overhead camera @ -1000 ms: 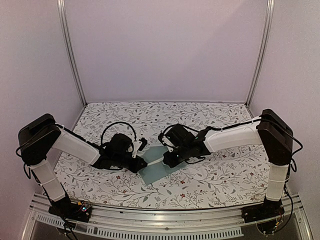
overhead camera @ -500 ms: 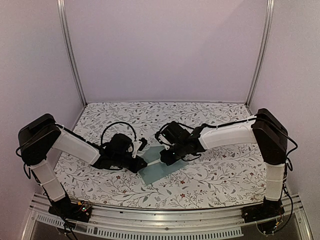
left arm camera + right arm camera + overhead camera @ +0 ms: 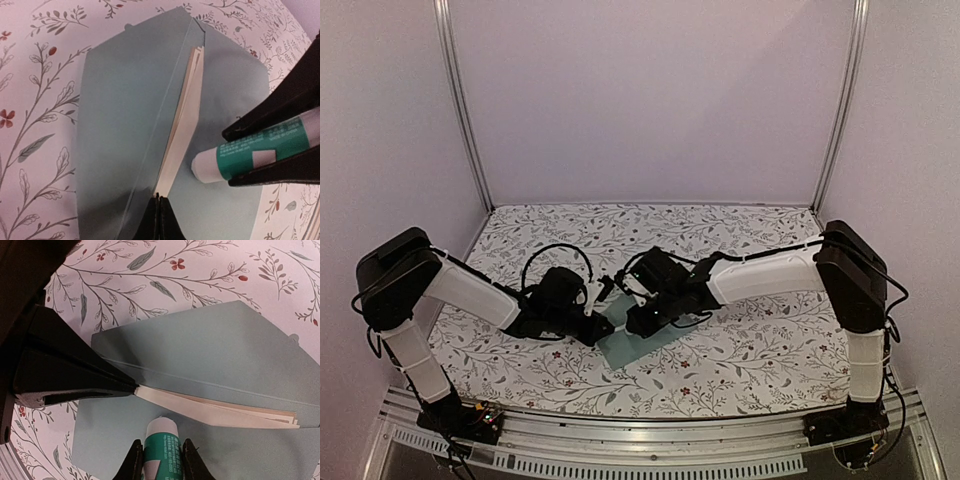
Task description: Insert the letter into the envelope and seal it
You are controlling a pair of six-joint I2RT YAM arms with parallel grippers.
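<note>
While the left claw (image 3: 159, 215), fully closed, pressed its tips at the end of the crease of the teal envelope (image 3: 125, 110), the cream letter (image 3: 185, 115) sat tucked in there with one long edge showing. The right claw (image 3: 161, 457) gripped a glue stick (image 3: 240, 150), its white tip just beside that edge over the bare teal panel. The edge ran straight away from the left claw, so a gluing stroke would likely follow that line. Whether the tip touched paper could not be told. On the flat floral bench (image 3: 30, 100), the claws stood close together.
</note>
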